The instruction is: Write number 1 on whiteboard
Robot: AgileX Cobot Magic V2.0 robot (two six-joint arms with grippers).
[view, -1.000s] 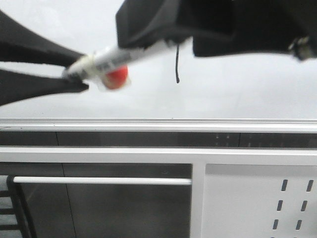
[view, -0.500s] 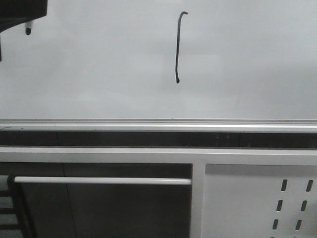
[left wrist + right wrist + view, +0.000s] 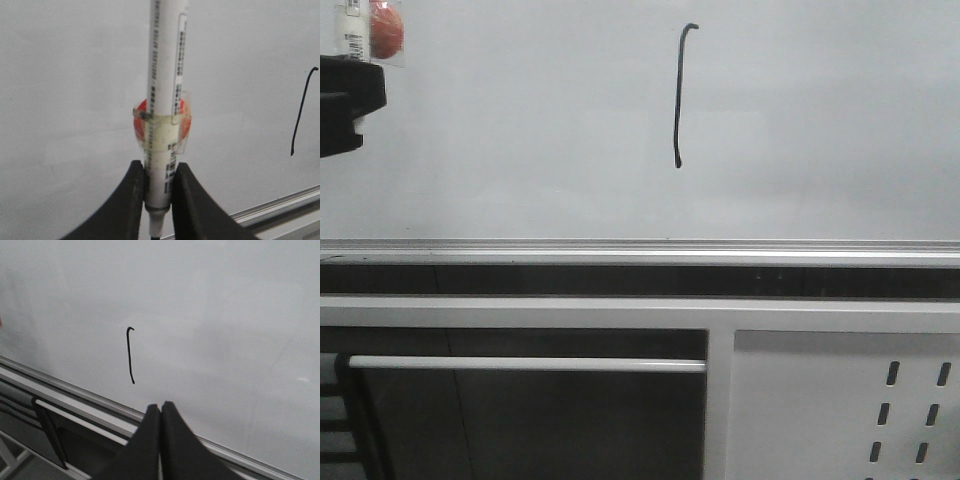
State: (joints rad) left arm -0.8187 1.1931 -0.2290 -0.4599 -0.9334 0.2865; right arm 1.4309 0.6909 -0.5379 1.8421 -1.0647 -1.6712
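The number 1 (image 3: 678, 95) is a thin black vertical stroke with a small hook at its top, drawn on the pale grey whiteboard (image 3: 820, 120). It also shows in the left wrist view (image 3: 301, 112) and the right wrist view (image 3: 130, 355). My left gripper (image 3: 159, 172) is shut on a white marker pen (image 3: 164, 90) with a round red piece taped to it, held off the board to the left of the stroke. In the front view a black part of it (image 3: 345, 100), the pen's white barrel and the round red piece (image 3: 382, 28) show at the far left. My right gripper (image 3: 160, 407) is shut and empty, away from the board.
The board's silver bottom rail (image 3: 640, 250) runs across the front view. Below it stand a white frame with a horizontal bar (image 3: 520, 364) and a white perforated metal panel (image 3: 860, 410) at the lower right.
Both arms have pulled away from in front of the board, the left one with the marker moving to the far left edge. The whole stroke is now uncovered.
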